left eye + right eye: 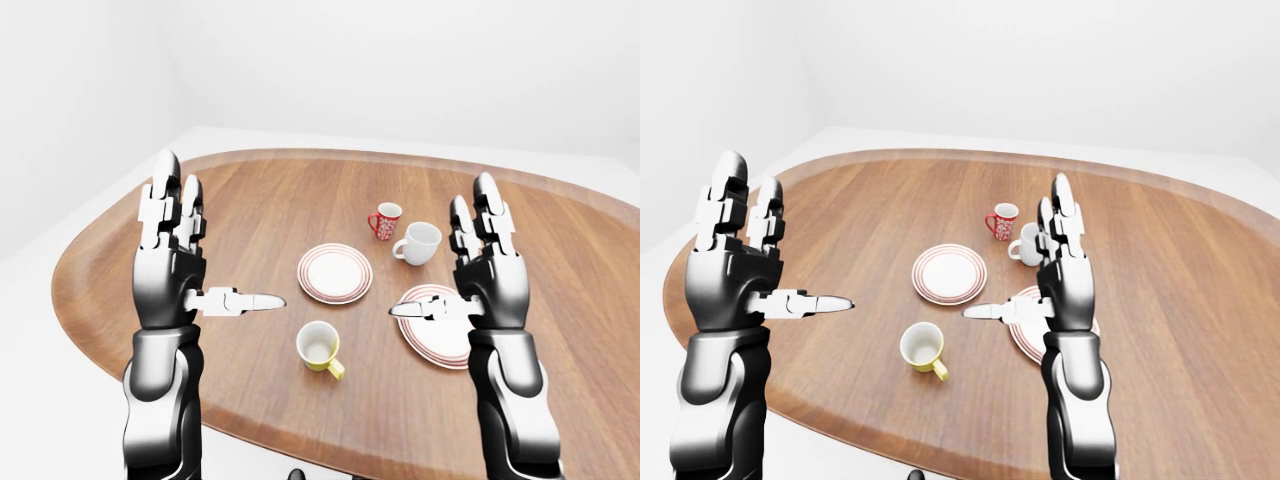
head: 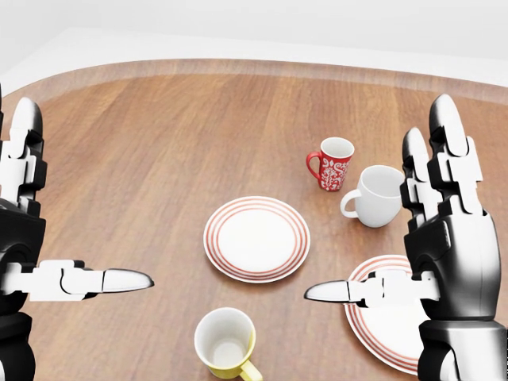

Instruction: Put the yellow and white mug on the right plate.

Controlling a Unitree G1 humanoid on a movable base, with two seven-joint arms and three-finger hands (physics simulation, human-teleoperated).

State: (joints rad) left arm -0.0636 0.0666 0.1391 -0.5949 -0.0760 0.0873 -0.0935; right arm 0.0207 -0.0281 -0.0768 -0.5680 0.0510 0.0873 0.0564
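Note:
The yellow and white mug (image 2: 226, 345) stands upright on the wooden table (image 2: 143, 143), at the bottom of the head view, handle toward the lower right. The right plate (image 2: 373, 321), white with red rings, lies to its right, partly hidden by my right hand (image 1: 440, 250). That hand hovers open above the plate, fingers upright and thumb pointing left. My left hand (image 1: 229, 232) is open too, raised at the left, well apart from the mug. Neither hand holds anything.
A second red-ringed plate (image 2: 256, 238) lies in the middle of the table. A red patterned mug (image 2: 333, 164) and a plain white mug (image 2: 375, 196) stand above the right plate. The table's rounded near edge (image 1: 250, 440) runs close below the yellow mug.

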